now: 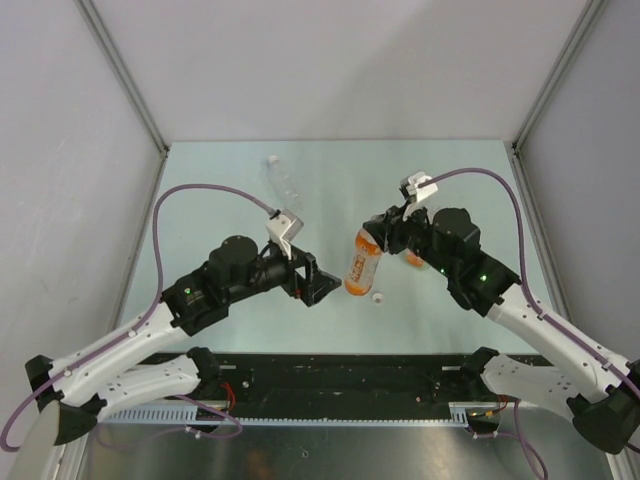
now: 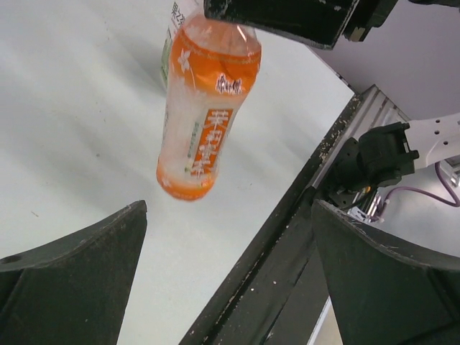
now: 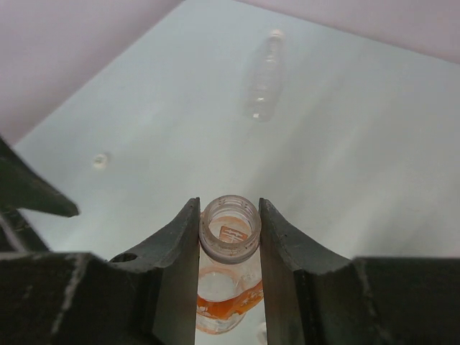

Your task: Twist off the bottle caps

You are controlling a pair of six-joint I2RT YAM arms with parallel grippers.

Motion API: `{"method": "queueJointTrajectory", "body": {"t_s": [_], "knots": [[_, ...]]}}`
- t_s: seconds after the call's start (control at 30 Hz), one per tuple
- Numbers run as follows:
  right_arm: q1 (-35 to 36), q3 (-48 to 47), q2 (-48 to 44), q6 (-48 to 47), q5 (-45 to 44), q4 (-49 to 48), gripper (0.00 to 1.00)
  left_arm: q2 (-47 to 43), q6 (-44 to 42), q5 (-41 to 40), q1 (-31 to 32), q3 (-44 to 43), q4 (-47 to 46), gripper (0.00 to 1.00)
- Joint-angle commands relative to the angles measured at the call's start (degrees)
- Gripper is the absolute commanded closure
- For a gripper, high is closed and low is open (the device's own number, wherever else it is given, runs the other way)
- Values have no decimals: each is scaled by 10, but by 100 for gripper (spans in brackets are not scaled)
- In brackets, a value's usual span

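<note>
The orange bottle (image 1: 361,262) hangs above the table, held by its neck in my shut right gripper (image 1: 372,238). In the right wrist view its open, capless mouth (image 3: 228,228) sits between the fingers of that gripper (image 3: 228,208). One white bottle cap (image 1: 378,297) lies on the table just below the bottle, and it also shows in the right wrist view (image 3: 100,159). My left gripper (image 1: 315,280) stands open and empty to the left of the bottle; in its own view the gripper (image 2: 230,215) points at the orange bottle (image 2: 205,108). A clear bottle (image 1: 283,180) lies at the back.
A bottle with a white label (image 2: 171,43) lies partly hidden behind the orange one. The clear bottle (image 3: 262,75) lies well beyond the right gripper. A black rail (image 1: 330,375) runs along the table's near edge. Grey walls (image 1: 90,150) enclose the table.
</note>
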State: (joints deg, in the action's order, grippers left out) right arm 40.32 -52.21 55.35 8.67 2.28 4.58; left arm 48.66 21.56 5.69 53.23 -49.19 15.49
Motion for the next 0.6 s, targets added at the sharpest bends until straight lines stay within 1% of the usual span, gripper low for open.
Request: {"method": "queueJointTrajectory", "body": {"t_s": [0.0, 0.1, 0.23, 0.57], "knots": [[12, -26, -21, -52, -154, 3, 100, 8, -2, 4, 1, 0, -17, 1], [17, -21, -27, -54, -207, -2, 100, 14, -1, 6, 1, 0, -16, 1], [19, -6, -35, -55, -254, -22, 100, 22, 1, 12, 1, -1, -17, 0], [20, 24, -28, -57, -313, -35, 100, 36, 4, 33, 1, -1, -17, 1]]}}
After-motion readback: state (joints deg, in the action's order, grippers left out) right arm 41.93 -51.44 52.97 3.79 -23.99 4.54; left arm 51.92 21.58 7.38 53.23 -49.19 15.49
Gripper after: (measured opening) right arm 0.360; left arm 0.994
